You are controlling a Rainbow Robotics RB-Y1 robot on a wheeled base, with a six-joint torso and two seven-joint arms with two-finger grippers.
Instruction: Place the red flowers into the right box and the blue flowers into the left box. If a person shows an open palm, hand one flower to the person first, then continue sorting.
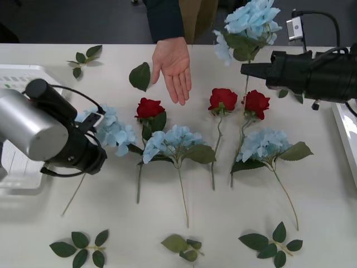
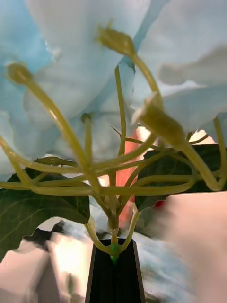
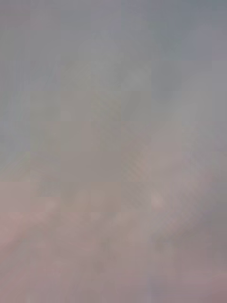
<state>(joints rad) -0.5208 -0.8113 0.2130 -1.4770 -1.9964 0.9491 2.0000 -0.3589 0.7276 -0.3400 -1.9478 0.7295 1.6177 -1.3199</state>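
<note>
My right gripper (image 1: 246, 70) is shut on the stem of a blue flower (image 1: 249, 27), holding it upright above the table's back right, to the right of the open palm (image 1: 173, 68). In the right wrist view the black fingers (image 2: 113, 279) clamp the green stem under the pale petals (image 2: 85, 71). Three red flowers (image 1: 149, 108) (image 1: 223, 99) (image 1: 256, 103) and three blue flowers (image 1: 112, 132) (image 1: 173, 140) (image 1: 262, 144) lie on the table. My left arm (image 1: 53, 134) hangs over the leftmost blue flower, next to the left box (image 1: 15, 73). An edge of the right box (image 1: 347, 132) shows at far right.
Loose green leaf sprigs lie at the back left (image 1: 83, 58), beside the palm (image 1: 140, 76), and along the front edge (image 1: 79, 249) (image 1: 182, 245) (image 1: 271, 243). The person's dark sleeve (image 1: 164, 19) reaches in from the far side of the white table.
</note>
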